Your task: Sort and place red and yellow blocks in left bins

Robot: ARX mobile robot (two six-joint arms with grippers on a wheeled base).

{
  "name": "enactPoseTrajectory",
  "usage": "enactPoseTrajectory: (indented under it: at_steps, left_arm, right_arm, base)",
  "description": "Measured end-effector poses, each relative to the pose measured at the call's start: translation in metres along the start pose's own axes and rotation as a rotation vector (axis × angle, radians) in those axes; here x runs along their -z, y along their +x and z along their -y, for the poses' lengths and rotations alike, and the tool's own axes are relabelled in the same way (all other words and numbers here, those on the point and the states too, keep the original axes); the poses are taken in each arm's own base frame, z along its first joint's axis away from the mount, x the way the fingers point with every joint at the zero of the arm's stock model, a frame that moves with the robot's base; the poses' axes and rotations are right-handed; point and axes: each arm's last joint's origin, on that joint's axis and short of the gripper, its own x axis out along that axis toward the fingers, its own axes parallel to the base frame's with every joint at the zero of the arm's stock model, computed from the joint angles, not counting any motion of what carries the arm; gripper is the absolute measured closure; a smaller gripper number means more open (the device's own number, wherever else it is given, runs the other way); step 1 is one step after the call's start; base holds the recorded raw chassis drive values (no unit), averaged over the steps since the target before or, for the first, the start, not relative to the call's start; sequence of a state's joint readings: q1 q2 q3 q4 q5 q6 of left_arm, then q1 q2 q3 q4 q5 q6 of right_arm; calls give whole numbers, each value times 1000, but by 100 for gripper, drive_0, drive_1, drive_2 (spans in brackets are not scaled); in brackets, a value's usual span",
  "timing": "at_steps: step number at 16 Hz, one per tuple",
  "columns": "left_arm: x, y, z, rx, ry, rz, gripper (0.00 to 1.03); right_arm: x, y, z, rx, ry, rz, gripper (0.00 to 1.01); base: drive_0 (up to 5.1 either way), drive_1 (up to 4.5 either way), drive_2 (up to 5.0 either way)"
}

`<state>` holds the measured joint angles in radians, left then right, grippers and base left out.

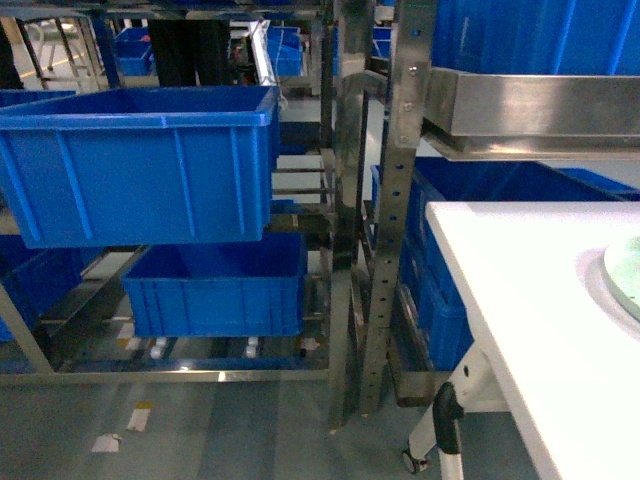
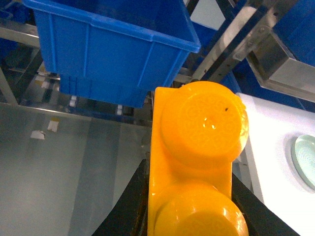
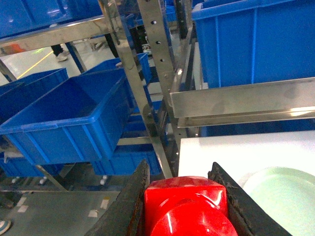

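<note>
Head view: steel rack (image 1: 345,200) fills the frame w/ deep blue crates; biggest is the upper crate (image 1: 140,165) at upper left, thick rim, ribbed sides, sitting level on its shelf. Below it, lower center-left, a second blue crate (image 1: 215,290) of the same type, near floor level. More blue crates at right behind the uprights and along the top edge. White table (image 1: 540,310) takes the lower right corner, w/ a pale green plate (image 1: 625,275) cut off at the right edge. Neither arm shows in this view. Left wrist view: yellow block (image 2: 194,167) dominates lower center, glossy yellow-orange plastic, two round studs facing the camera, one above the other, faint molded pattern on the upper stud, small dark speck near its top. The left gripper (image 2: 192,211) is clamped on it; dark jaws press both long sides at the bottom of the frame. Block is held in the air, the upper crate at upper left beyond it, table edge at right. Right wrist view: red block (image 3: 187,206) at bottom center, smaller, glossy red, one round stud, partly cut off by the frame edge. The right gripper (image 3: 182,196) is closed on it, dark jaws touching both sides. Table and green plate lie lower right behind it, crates at left.
</note>
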<state>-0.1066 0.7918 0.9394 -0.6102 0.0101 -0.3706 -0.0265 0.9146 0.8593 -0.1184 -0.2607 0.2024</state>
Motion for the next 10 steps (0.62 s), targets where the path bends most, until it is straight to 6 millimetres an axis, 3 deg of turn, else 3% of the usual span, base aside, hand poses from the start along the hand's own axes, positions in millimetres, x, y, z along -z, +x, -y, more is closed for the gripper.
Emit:
enactPoseTrajectory:
  at_steps: [10]
  left_arm:
    - [0,0,0,-2,-1,3,77]
  right_arm:
    - [0,0,0,-1,0,-1,72]
  base:
    - [-504,242,242]
